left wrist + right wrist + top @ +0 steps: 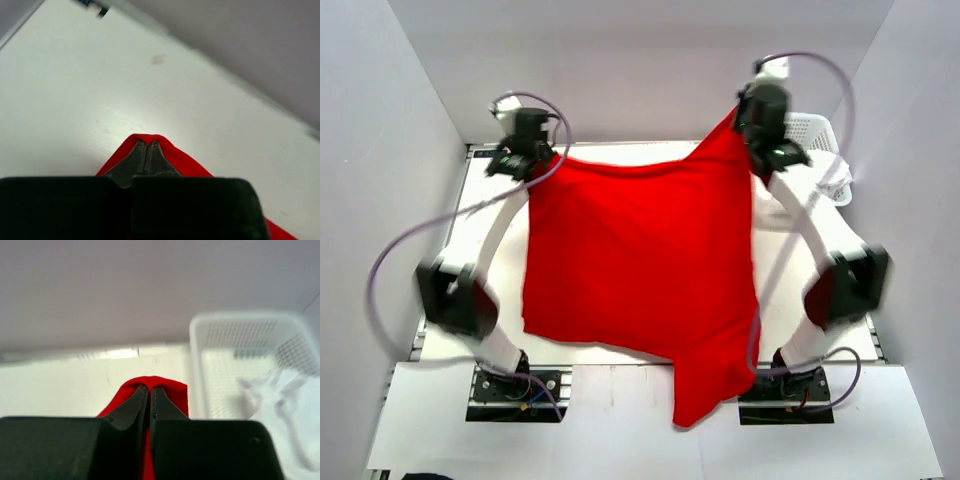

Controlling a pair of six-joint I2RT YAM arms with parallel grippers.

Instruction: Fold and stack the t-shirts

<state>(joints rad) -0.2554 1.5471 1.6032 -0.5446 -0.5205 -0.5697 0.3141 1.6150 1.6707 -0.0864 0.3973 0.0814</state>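
Left gripper (146,146): jaws closed tight on one far corner of the red t-shirt (640,260). Right gripper (150,388): jaws closed tight on the other far corner, held higher. The shirt is stretched between both grippers above the table (65,100), with one lower corner reaching the near edge. The white t-shirt (285,405) lies in the mesh basket (240,320), just right of the right gripper.

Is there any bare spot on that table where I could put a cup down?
Bare table lies beyond the left gripper, up to the back wall, and a strip shows at the near edge beside the left arm's base. The red t-shirt, held by both grippers, covers the middle. The far right corner is crowded: right gripper, basket.
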